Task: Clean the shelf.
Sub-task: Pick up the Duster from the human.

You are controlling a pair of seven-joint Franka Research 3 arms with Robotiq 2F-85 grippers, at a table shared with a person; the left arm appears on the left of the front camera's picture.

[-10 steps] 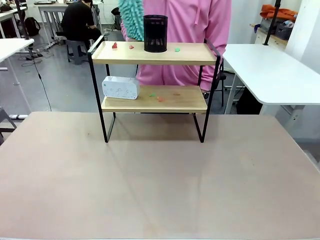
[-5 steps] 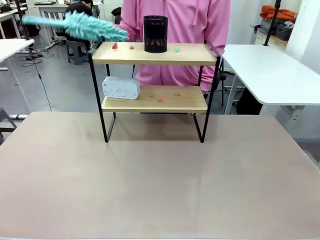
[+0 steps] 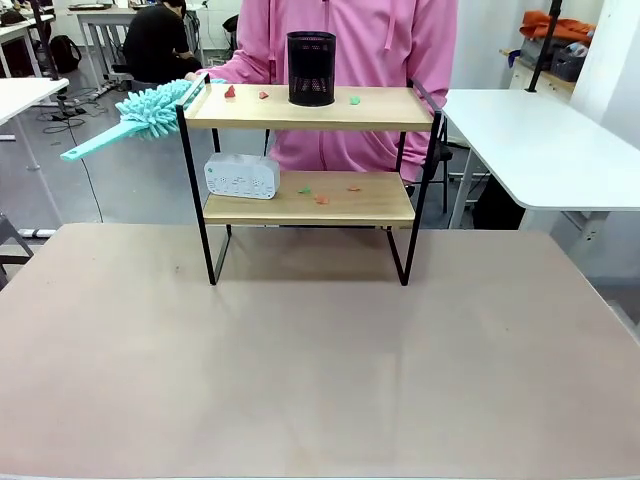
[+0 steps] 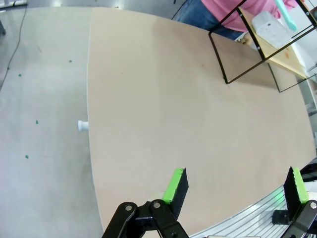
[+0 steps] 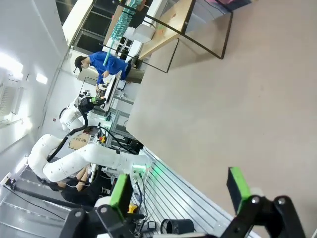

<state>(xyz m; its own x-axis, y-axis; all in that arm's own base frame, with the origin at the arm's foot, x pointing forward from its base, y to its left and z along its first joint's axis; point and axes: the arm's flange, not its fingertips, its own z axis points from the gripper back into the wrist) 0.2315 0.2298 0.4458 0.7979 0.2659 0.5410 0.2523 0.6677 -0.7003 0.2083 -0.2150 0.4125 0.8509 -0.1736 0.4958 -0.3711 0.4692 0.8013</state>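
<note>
**Shelf (image 3: pixel 380 108) at twelve o'clock, duster (image 3: pixel 152 106) at its flank**

Front view: the shelf stands on the far side of the table (image 3: pixel 320 350), dead ahead at twelve. A person (image 3: pixel 380 40) in pink is behind it, holding the teal duster against the top board's nine o'clock end. A black mesh cup (image 3: pixel 311 68) sits on top, a white box (image 3: pixel 241 175) below, and red and green scraps dot both boards.

Left wrist view: the left gripper (image 4: pixel 236 186) hangs over the table's near edge with its jaws spread wide and nothing between them. The shelf (image 4: pixel 285 54) is well off at one o'clock.

Right wrist view: the right gripper (image 5: pixel 179 188) is spread wide too, gripping nothing. The shelf (image 5: pixel 171 25) is far up at twelve.
</note>
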